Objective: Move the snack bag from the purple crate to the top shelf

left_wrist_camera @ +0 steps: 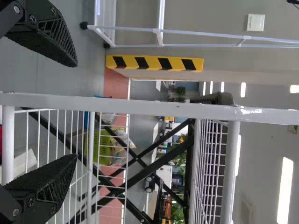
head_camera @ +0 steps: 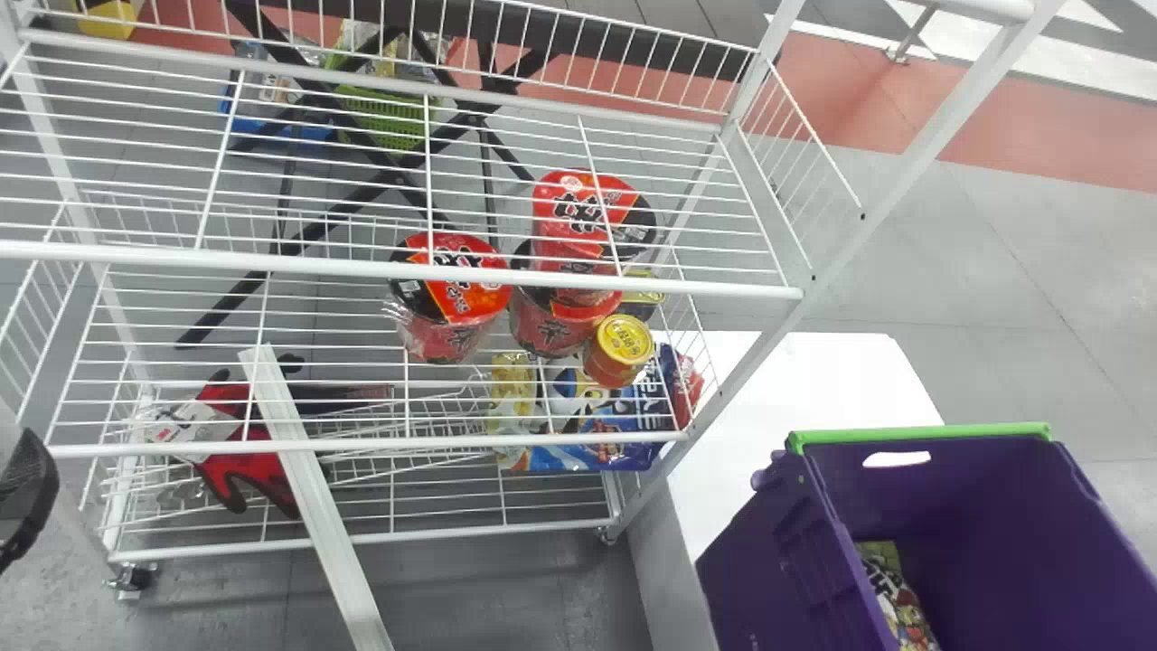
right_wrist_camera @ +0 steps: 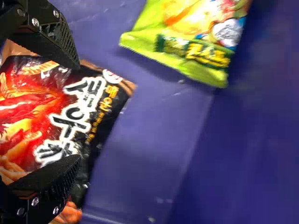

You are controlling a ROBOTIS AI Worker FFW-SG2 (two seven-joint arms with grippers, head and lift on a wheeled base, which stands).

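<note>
At the left edge of the head view is part of my left gripper (head_camera: 25, 497), beside the white rack; in the left wrist view the left gripper (left_wrist_camera: 74, 111) stands open near a rack post, nothing held. My right gripper (right_wrist_camera: 77, 112) is inside the purple crate (right_wrist_camera: 149, 140), fingers spread over a black and red snack bag (right_wrist_camera: 70, 112) lying on the crate's floor. A green bag (right_wrist_camera: 191, 42) lies a little apart from it. Packaging (head_camera: 899, 606) shows low in the crate (head_camera: 976, 515) in the head view. The rack's top shelf (head_camera: 407, 271) spans the upper left.
Red noodle cups (head_camera: 456, 294) and a small yellow-lidded can (head_camera: 620, 348) stand on the shelf below the top one. Lower down are a blue bag (head_camera: 606, 434) and red gloves (head_camera: 221, 443). A white table (head_camera: 795, 389) lies between rack and crate; the crate's tall walls surround my right gripper.
</note>
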